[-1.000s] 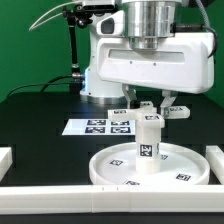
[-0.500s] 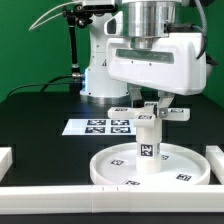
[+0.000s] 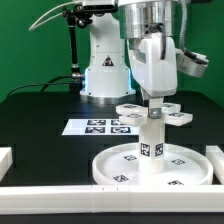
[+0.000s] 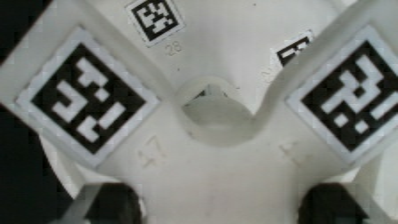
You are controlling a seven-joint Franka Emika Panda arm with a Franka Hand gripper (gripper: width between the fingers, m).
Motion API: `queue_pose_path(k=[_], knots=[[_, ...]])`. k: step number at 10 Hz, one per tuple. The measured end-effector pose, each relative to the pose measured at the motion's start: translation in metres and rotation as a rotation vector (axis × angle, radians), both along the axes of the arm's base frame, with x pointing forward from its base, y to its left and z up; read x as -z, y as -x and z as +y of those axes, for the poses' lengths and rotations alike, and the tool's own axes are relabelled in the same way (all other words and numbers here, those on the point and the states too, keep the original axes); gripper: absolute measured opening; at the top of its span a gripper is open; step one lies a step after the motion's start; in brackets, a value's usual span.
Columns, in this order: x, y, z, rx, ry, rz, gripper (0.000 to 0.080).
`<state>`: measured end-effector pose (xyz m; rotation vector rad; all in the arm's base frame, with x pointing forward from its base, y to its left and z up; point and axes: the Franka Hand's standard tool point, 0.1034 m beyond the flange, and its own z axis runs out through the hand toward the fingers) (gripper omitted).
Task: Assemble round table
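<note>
Now, hand (image 3: 153, 100): clenched on the cross-shaped foot (image 3: 152, 114);
Leg (image 3: 152, 140): upright on the disc (image 3: 112, 163), under the foot;
Disc: on the counter (image 3: 40, 112)

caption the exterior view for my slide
Gripper holds the cross-shaped foot atop the leg standing on the round disc.

White round disc (image 3: 150, 165) lies flat on the table; cylindrical leg (image 3: 151, 140) stands upright at its centre, cross-shaped foot piece (image 3: 152, 114) on top.
</note>
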<state>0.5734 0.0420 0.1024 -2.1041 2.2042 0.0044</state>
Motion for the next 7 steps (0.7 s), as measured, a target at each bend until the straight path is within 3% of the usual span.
queue_pose_path(k=[5,7], knots=[[0.0001,-0.0002,0.0037,0.402,-0.065,0.001,0.0442],[0.0000,-0.0007,0.0038,0.409,-0.065,0.001,0.0442]])
